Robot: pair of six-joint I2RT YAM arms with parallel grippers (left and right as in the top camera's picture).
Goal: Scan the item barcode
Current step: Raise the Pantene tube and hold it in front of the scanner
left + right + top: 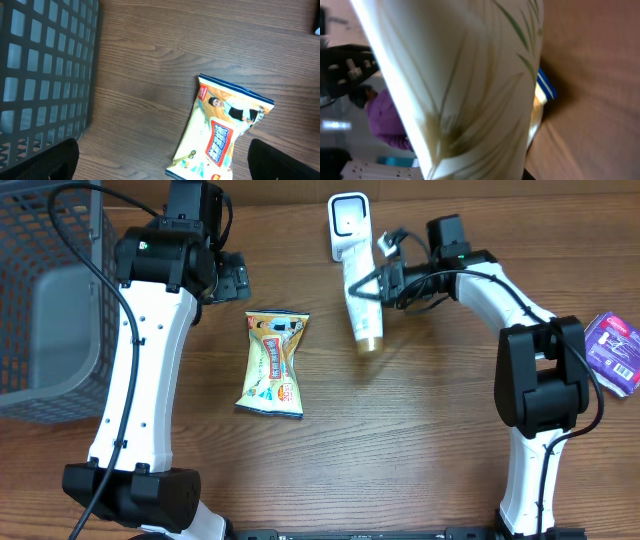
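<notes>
Right fingers [388, 280] are clamped on the white tube [362, 305]. The tube is held just below the scanner [349, 225], its top end up in the air over the scanner's near edge and its gold cap pointing away.

Here's the worry: no barcode shows on the tube from above, so the code may be facing the wrong way, and I doubt the scanner reads anything until the tube is turned. It's a smooth, rounded thing pinched from the side, so my guess is a turn could let it twist or slide in the grip. It's also partly over the scanner, so a careless dip might knock the scanner over.

Left fingers [232, 278] hang spread wide, holding nothing, off to the scanner's left.

The overhead gives the whole layout: snack packet [275, 363] flat on the surface [430, 430] below-left of the scanner, basket [40, 240] far left, purple packet [612, 350] far right. The right wrist camera shows only a blurred wall of leaf-printed tube, no barcode there either. The left wrist camera adds the packet's printed face and the basket's mesh up close.
</notes>
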